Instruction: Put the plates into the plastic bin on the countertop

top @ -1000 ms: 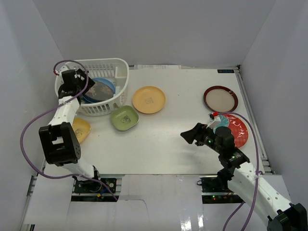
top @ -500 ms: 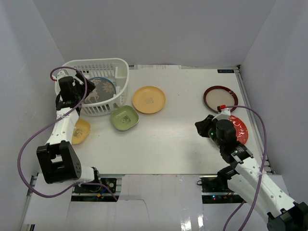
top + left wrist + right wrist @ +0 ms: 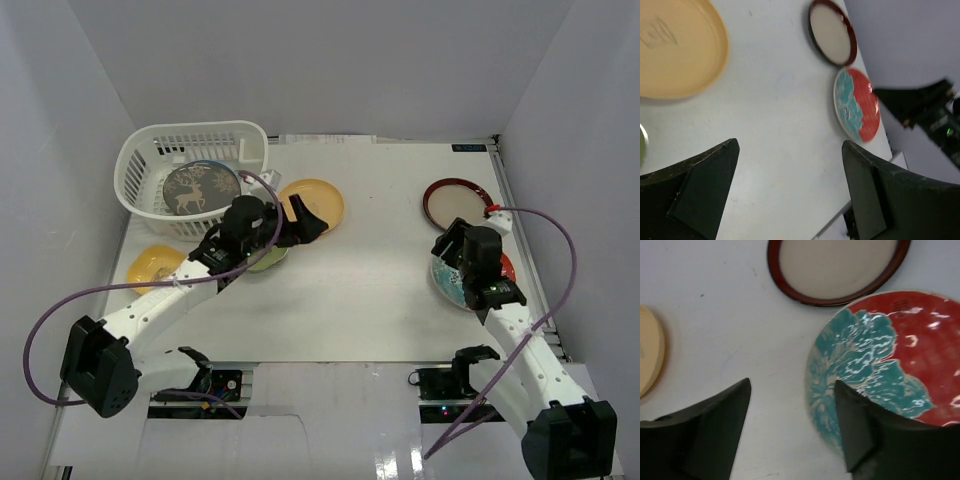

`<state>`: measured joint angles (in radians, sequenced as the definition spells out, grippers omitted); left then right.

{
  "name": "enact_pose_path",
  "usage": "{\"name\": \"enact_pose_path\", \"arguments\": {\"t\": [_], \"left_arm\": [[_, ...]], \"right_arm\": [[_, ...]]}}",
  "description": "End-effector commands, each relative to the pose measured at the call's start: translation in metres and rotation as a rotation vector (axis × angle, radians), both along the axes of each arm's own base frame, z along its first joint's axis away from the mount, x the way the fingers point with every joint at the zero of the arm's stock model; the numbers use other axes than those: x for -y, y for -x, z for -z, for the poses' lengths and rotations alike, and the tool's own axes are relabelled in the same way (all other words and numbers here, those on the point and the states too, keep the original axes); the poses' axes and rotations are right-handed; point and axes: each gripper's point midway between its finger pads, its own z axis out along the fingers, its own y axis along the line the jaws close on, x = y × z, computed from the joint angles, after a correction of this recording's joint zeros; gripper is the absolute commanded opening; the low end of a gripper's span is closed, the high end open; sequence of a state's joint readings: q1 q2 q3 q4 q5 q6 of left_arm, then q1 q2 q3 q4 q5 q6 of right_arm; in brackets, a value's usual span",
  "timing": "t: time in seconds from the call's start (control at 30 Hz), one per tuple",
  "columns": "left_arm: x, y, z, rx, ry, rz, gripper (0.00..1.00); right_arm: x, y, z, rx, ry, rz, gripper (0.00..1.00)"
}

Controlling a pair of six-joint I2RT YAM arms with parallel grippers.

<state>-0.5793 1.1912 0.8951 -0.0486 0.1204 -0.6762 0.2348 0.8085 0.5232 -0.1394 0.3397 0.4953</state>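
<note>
Plates: grey deer plate (image 3: pixel 192 188) lies in plastic bin (image 3: pixel 255 150) at 10 o'clock on table (image 3: pixel 370 290); five more are still out. Step: reaching. Left fingers (image 3: pixel 705 185), spread and empty, hover by yellow plate (image 3: pixel 675 50) at 12 o'clock. Right fingers (image 3: pixel 710 425), spread and empty, are over floral plate (image 3: pixel 880 360) at 4 o'clock. Next: lower, pinch rim. A second ago the left arm was at the bin.

Both wrists raised, jaws parted wide.
The left gripper (image 3: pixel 308 218) reaches far rightward; the right gripper (image 3: pixel 447 243) points only slightly downward.
</note>
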Motion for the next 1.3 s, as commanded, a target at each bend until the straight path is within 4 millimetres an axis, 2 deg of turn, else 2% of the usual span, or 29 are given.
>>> {"name": "enact_pose_path", "arguments": {"t": [0.0,0.03,0.07,0.1,0.13,0.17,0.27,0.3,0.37,0.4,0.47,0.6,0.63,0.67,0.73,0.83,0.87,0.9,0.93,0.97,1.0,1.07,1.1,1.13,1.23,1.27], "left_arm": [[0.030,0.034,0.031,-0.086,0.017,0.107,0.94],[0.044,0.048,0.032,-0.083,0.024,0.163,0.94],[0.051,0.057,0.030,-0.077,0.031,0.208,0.94],[0.058,0.067,0.029,-0.067,0.033,0.252,0.94],[0.065,0.080,0.028,-0.046,0.017,0.314,0.94],[0.068,0.092,0.025,-0.038,0.022,0.370,0.94],[0.065,0.114,0.031,-0.036,-0.002,0.448,0.95],[0.060,0.125,0.032,-0.048,-0.012,0.480,0.95],[0.053,0.135,0.035,-0.026,-0.042,0.519,0.96],[0.047,0.144,0.031,-0.019,-0.053,0.545,0.96],[0.040,0.150,0.029,0.003,-0.077,0.563,0.97],[0.026,0.165,0.010,0.083,-0.106,0.617,0.98],[0.021,0.167,0.002,0.124,-0.101,0.610,0.98],[0.018,0.165,0.003,0.140,-0.110,0.596,0.98],[0.012,0.164,0.008,0.139,-0.133,0.568,0.98],[0.008,0.167,0.009,0.140,-0.132,0.565,0.98],[0.006,0.166,0.007,0.149,-0.130,0.553,0.98],[0.005,0.165,0.006,0.154,-0.131,0.545,0.98],[0.004,0.164,0.006,0.157,-0.134,0.539,0.98],[0.002,0.161,0.007,0.157,-0.144,0.516,0.98],[0.001,0.159,0.009,0.149,-0.155,0.504,0.98],[0.000,0.156,0.014,0.132,-0.172,0.489,0.98],[0.000,0.156,0.014,0.129,-0.172,0.488,0.98],[0.000,0.155,0.016,0.124,-0.175,0.490,0.98],[0.002,0.155,0.022,0.100,-0.179,0.500,0.98],[0.003,0.155,0.022,0.096,-0.180,0.499,0.98]], "right_arm": [[0.043,-0.006,-0.004,0.010,-0.036,0.125,0.80],[0.057,-0.004,-0.003,0.018,-0.062,0.170,0.86],[0.084,0.004,0.005,0.008,-0.080,0.262,0.89],[0.088,0.007,0.009,0.008,-0.110,0.265,0.94],[0.097,0.013,0.008,0.026,-0.132,0.310,0.95],[0.105,0.021,0.022,0.005,-0.138,0.355,0.96],[0.128,0.038,0.039,0.002,-0.152,0.506,1.00],[0.133,0.047,0.055,-0.027,-0.161,0.540,0.97],[0.141,0.056,0.065,-0.022,-0.223,0.596,0.94],[0.142,0.062,0.076,-0.039,-0.248,0.612,0.94],[0.146,0.069,0.086,-0.054,-0.291,0.650,0.94],[0.143,0.074,0.104,-0.108,-0.366,0.670,0.93],[0.137,0.074,0.112,-0.134,-0.395,0.646,0.93],[0.127,0.063,0.108,-0.109,-0.440,0.574,0.93],[0.122,0.061,0.115,-0.132,-0.480,0.559,0.93],[0.117,0.055,0.119,-0.106,-0.535,0.551,1.00],[0.112,0.058,0.127,-0.111,-0.561,0.555,0.94],[0.110,0.055,0.125,-0.086,-0.582,0.542,0.81],[0.106,0.055,0.127,-0.078,-0.616,0.544,0.74],[0.101,0.060,0.135,-0.089,-0.634,0.550,0.61],[0.100,0.061,0.136,-0.078,-0.640,0.550,0.54],[0.093,0.067,0.144,-0.083,-0.660,0.552,0.45],[0.093,0.066,0.140,-0.059,-0.655,0.541,0.43],[0.087,0.074,0.151,-0.080,-0.665,0.542,0.41],[0.080,0.078,0.150,-0.075,-0.660,0.511,0.26],[0.077,0.079,0.149,-0.082,-0.658,0.488,0.18]]}}
